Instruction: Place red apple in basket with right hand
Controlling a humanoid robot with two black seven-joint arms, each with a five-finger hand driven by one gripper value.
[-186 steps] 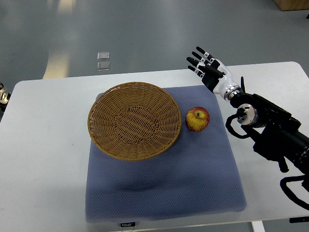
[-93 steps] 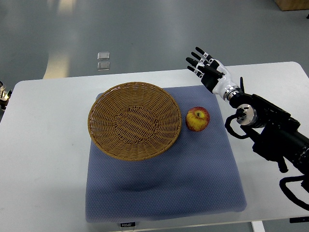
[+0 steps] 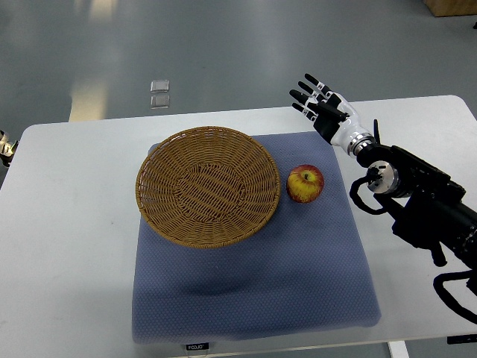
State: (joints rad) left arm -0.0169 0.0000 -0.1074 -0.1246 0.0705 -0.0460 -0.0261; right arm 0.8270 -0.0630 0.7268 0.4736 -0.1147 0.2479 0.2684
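Top view: "FCOJO" mat tag.

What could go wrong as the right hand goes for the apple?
The apple sits close beside the basket rim, so the fingers may bump the wicker and shift the basket. The apple is round and could roll off across the blue mat if the open right hand nudges it before closing.

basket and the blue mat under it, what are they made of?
The round tan basket looks like woven wicker or rattan: interlaced strands with a braided rim and a matte finish. The blue-grey square mat looks like soft fabric or foam-backed cloth: it has a fine dotted weave, no shine and slight rumples. The exact fibre can't be told.
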